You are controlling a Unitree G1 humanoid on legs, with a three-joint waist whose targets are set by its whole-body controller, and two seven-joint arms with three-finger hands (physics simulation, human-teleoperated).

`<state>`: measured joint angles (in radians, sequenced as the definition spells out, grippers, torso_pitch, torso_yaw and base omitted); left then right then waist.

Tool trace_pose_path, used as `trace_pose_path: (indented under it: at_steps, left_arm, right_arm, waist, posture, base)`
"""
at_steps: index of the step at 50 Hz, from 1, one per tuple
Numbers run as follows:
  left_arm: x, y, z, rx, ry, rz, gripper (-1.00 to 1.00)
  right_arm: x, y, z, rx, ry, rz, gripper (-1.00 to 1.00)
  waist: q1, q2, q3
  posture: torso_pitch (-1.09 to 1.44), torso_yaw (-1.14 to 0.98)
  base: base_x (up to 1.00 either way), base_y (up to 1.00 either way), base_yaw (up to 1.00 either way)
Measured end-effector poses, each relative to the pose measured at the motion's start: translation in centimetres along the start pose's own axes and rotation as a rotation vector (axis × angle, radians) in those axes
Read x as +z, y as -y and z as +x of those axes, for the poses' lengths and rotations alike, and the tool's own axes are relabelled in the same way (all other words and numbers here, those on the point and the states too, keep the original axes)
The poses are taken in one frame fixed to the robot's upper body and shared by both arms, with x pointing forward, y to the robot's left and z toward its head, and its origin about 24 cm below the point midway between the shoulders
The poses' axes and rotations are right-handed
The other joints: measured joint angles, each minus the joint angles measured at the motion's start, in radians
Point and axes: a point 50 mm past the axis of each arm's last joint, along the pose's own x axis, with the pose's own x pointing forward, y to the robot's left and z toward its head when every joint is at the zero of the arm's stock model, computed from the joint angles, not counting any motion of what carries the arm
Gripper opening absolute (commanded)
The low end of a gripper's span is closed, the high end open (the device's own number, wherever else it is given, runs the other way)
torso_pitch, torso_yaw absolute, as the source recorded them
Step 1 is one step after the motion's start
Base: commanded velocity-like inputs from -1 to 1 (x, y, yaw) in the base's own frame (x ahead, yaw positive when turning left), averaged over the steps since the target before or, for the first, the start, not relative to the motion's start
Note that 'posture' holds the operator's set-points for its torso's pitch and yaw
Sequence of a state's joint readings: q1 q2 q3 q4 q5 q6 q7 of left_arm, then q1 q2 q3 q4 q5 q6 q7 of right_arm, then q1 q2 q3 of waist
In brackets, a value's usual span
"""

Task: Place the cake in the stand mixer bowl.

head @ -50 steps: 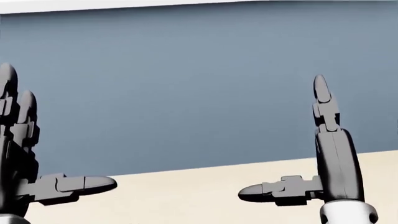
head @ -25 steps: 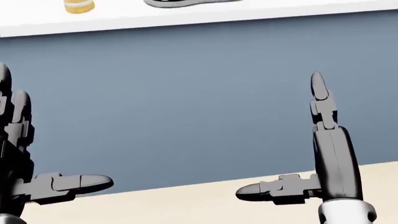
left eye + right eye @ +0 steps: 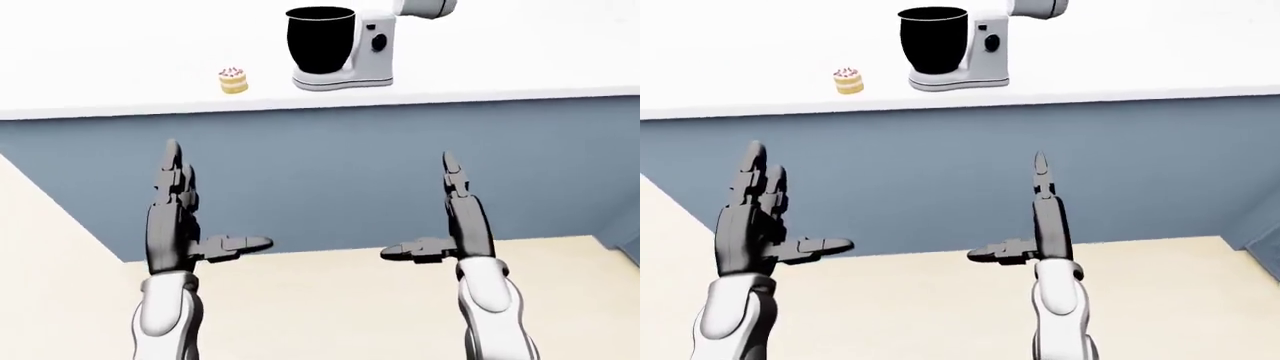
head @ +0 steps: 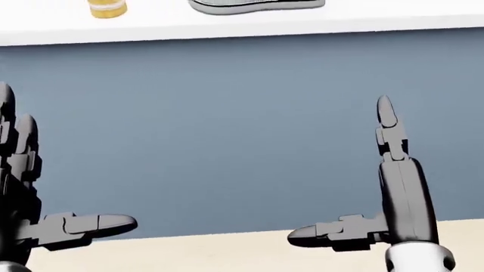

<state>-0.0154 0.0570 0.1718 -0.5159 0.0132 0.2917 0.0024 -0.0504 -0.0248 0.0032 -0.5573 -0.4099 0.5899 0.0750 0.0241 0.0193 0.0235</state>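
A small yellow cake (image 3: 233,81) with pink topping sits on the white counter (image 3: 120,67), left of the stand mixer (image 3: 365,52) and its black bowl (image 3: 320,41). In the head view only the cake's bottom (image 4: 106,8) and the mixer's base (image 4: 257,5) show at the top edge. My left hand (image 3: 205,217) and right hand (image 3: 435,217) are both open and empty, fingers pointing up, thumbs pointing inward. They hang well below the counter, before its blue-grey face.
The counter's blue-grey face (image 3: 330,172) fills the middle of the views. Beige floor (image 3: 330,307) lies beneath my hands. The counter's left corner (image 3: 10,131) and another blue unit at the lower right (image 3: 625,240) bound the floor.
The head view has shifted up over the scene: the counter top, the cake's bottom and the mixer's base came into view at the top. My hands keep their open pose.
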Motion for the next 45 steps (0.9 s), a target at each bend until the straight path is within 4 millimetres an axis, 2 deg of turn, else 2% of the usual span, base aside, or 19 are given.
trace_pose_path:
  at_steps: [3,5,6,9,11,15,17,18,19,22,26,33,45]
  left_arm:
    - [0.49,0.04,0.03,-0.001,0.028,0.000,1.00]
    - [0.78,0.14,0.07,-0.006,0.045,-0.001,1.00]
    - [0.69,0.40,0.03,-0.012,0.043,-0.011,1.00]
    - [0.01,0.80,-0.07,-0.036,0.007,-0.016,1.00]
    - [-0.13,0.46,-0.14,-0.023,0.000,-0.009,1.00]
    - [0.62,0.41,0.00,-0.016,0.041,-0.006,1.00]
    - [0.80,0.66,0.01,-0.028,0.054,-0.011,1.00]
    - [0.76,0.66,0.03,-0.032,0.054,-0.008,1.00]
    - [0.56,0.59,0.02,-0.030,0.044,-0.006,1.00]
    - [-0.06,0.28,-0.07,-0.016,0.009,-0.001,1.00]
    - [-0.07,0.22,-0.09,-0.010,0.004,0.000,1.00]
    - [0.35,0.38,-0.02,-0.020,0.030,-0.003,1.00]
    - [0.26,0.32,-0.07,-0.017,0.024,-0.003,1.00]
  right_arm:
    - [0.52,0.26,-0.06,-0.014,0.030,0.000,1.00]
    - [0.74,0.40,-0.10,-0.021,0.044,-0.002,1.00]
    - [0.57,0.58,-0.06,-0.027,0.038,-0.010,1.00]
    - [-0.19,0.78,-0.13,-0.042,-0.001,-0.014,1.00]
    - [-0.13,0.58,-0.05,-0.037,0.001,-0.012,1.00]
    - [0.11,0.62,-0.29,-0.042,0.018,-0.006,1.00]
    - [0.10,0.86,-0.38,-0.054,0.021,-0.009,1.00]
    - [0.10,0.84,-0.38,-0.057,0.022,-0.008,1.00]
    - [-0.05,0.70,-0.41,-0.052,0.016,-0.007,1.00]
    - [-0.17,0.46,-0.48,-0.038,0.009,-0.007,1.00]
    - [0.36,0.74,-0.50,-0.047,0.040,-0.010,1.00]
    - [0.31,0.78,-0.45,-0.050,0.039,-0.015,1.00]
    - [0.37,0.78,-0.51,-0.049,0.040,-0.017,1.00]
  waist:
    - [-0.005,-0.045,0.010]
    - [-0.014,-0.089,0.003]
    - [-0.024,-0.080,0.004]
    - [-0.023,-0.087,0.003]
    - [-0.019,-0.072,-0.001]
    - [-0.035,-0.020,0.014]
    - [-0.047,0.018,0.010]
    - [-0.046,0.024,0.007]
    - [-0.043,0.014,0.011]
    - [-0.032,-0.009,0.006]
    - [-0.022,-0.023,-0.004]
    - [-0.017,-0.022,-0.014]
    - [-0.020,-0.011,-0.003]
  posture:
    - [0.00,0.00]
    - [0.00,0.00]
    - [0.00,0.00]
    - [0.00,0.00]
    - [0.00,0.00]
    - [0.00,0.00]
    - [0.00,0.00]
    - [0.00,0.00]
    - [0.00,0.00]
    - [0.00,0.00]
    - [0.00,0.00]
    - [0.00,0.00]
    - [0.00,0.00]
  base:
    - [0.00,0.00,0.49]
    - [0.00,0.00,0.49]
    - [0.00,0.00,0.49]
    - [0.00,0.00,0.43]
    - [0.00,0.13,0.00]
    - [0.00,0.00,0.00]
    - [0.00,0.00,0.00]
    - [0.00,0.00,0.00]
    - [0.00,0.00,0.00]
    - [0.00,0.00,0.00]
    - [0.00,0.00,0.00]
    - [0.00,0.00,0.00]
    - [0.05,0.00,0.00]
